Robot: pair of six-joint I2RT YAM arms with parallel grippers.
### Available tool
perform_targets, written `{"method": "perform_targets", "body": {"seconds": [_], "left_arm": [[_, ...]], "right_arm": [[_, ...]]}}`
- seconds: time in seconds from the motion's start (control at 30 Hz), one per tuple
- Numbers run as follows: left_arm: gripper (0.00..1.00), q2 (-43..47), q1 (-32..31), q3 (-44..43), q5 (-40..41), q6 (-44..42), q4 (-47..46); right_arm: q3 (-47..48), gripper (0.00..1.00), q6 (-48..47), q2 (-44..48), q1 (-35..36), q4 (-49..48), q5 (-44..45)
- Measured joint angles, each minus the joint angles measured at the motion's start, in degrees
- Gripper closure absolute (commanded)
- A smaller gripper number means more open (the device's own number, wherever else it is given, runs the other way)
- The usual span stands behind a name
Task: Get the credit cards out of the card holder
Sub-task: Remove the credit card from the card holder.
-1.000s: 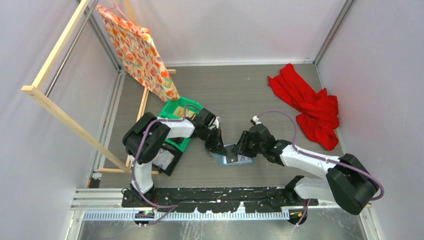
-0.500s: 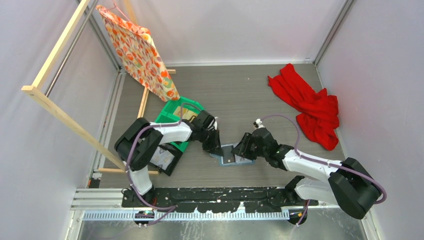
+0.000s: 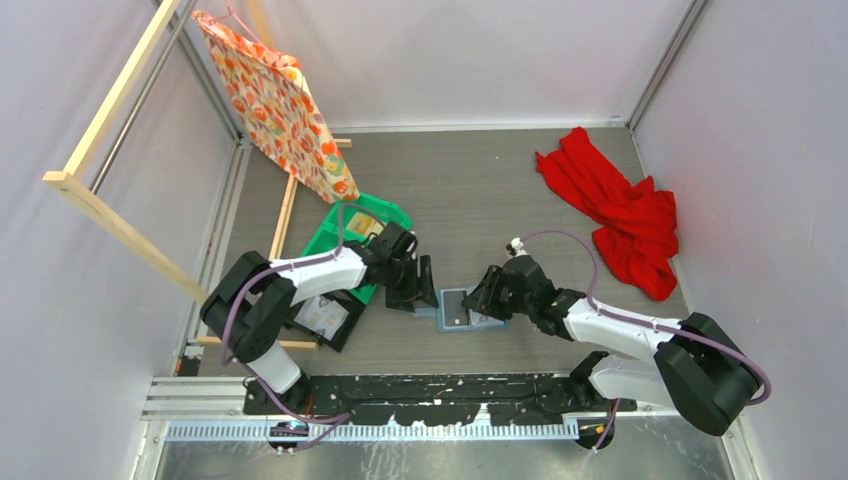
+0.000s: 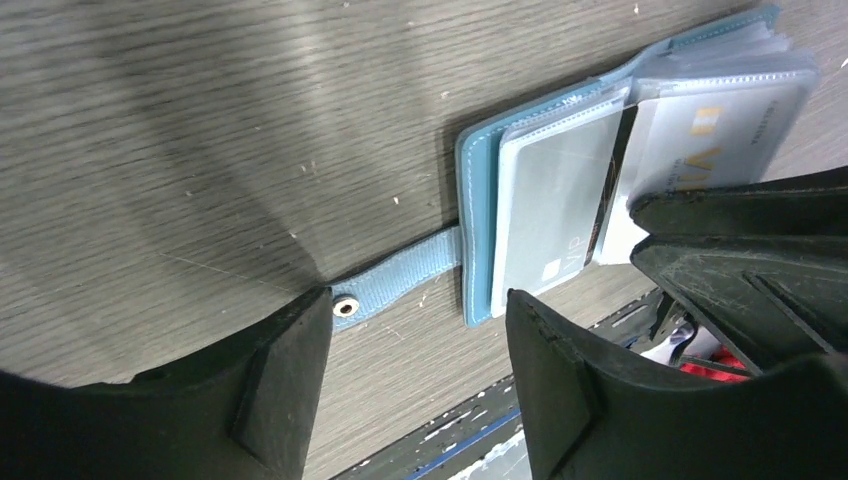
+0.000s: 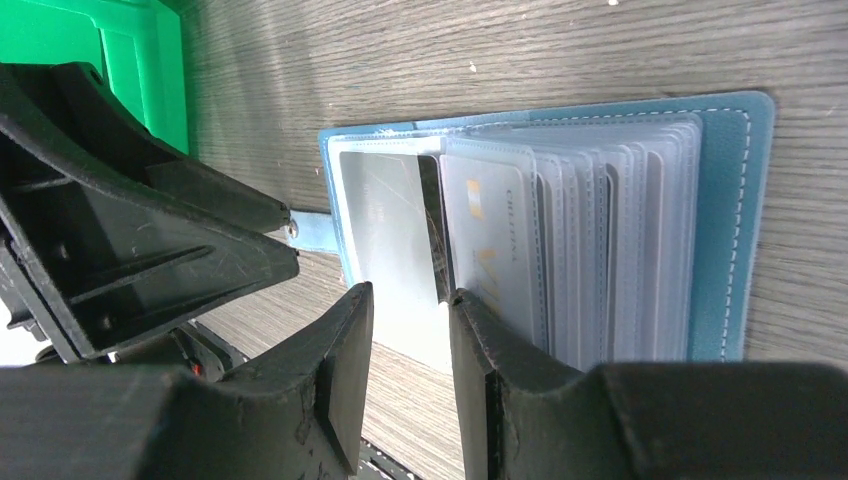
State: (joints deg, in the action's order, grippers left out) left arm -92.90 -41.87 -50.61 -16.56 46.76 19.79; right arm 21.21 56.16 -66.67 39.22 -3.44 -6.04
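The blue-teal card holder (image 3: pixel 450 309) lies open and flat on the table between both arms. Its clear sleeves hold pale credit cards (image 5: pixel 390 225), (image 4: pixel 700 130). The closing tab (image 4: pixel 400 280) with its snap points toward my left gripper (image 4: pixel 418 302), which is open over bare wood just left of the holder and holds nothing. My right gripper (image 5: pixel 412 295) sits at the holder's near edge with its jaws partly apart. A white card (image 5: pixel 415 325) is still inside its sleeve in the holder and shows in the gap between them. From above, the left gripper (image 3: pixel 420 297) and right gripper (image 3: pixel 484 302) flank the holder.
A green bin (image 3: pixel 345 232) stands behind the left arm, with a dark flat item (image 3: pixel 325 318) beside it. A red cloth (image 3: pixel 615 210) lies at the back right. A patterned bag (image 3: pixel 275 95) hangs from a wooden rack (image 3: pixel 120 230) on the left.
My left gripper has opened, let go of the holder's left side and drawn back to the left. The holder now lies flat. The right gripper has barely moved.
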Motion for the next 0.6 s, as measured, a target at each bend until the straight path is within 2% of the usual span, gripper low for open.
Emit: {"method": "perform_targets", "body": {"seconds": [0.4, 0.47, 0.6], "left_arm": [[0.54, -3.9, 0.7, 2.1, -7.4, 5.0, -11.8], [0.54, -4.6, 0.7, 2.1, -8.0, 5.4, -12.9], [0.48, -4.6, 0.7, 2.0, -7.9, 5.6, -12.9]], "right_arm": [[-0.4, 0.6, 0.0, -1.6, 0.0, 1.7, 1.0], [-0.4, 0.6, 0.0, -1.6, 0.0, 1.7, 1.2], [-0.7, 0.6, 0.3, -0.9, 0.0, 2.0, 1.5]]}}
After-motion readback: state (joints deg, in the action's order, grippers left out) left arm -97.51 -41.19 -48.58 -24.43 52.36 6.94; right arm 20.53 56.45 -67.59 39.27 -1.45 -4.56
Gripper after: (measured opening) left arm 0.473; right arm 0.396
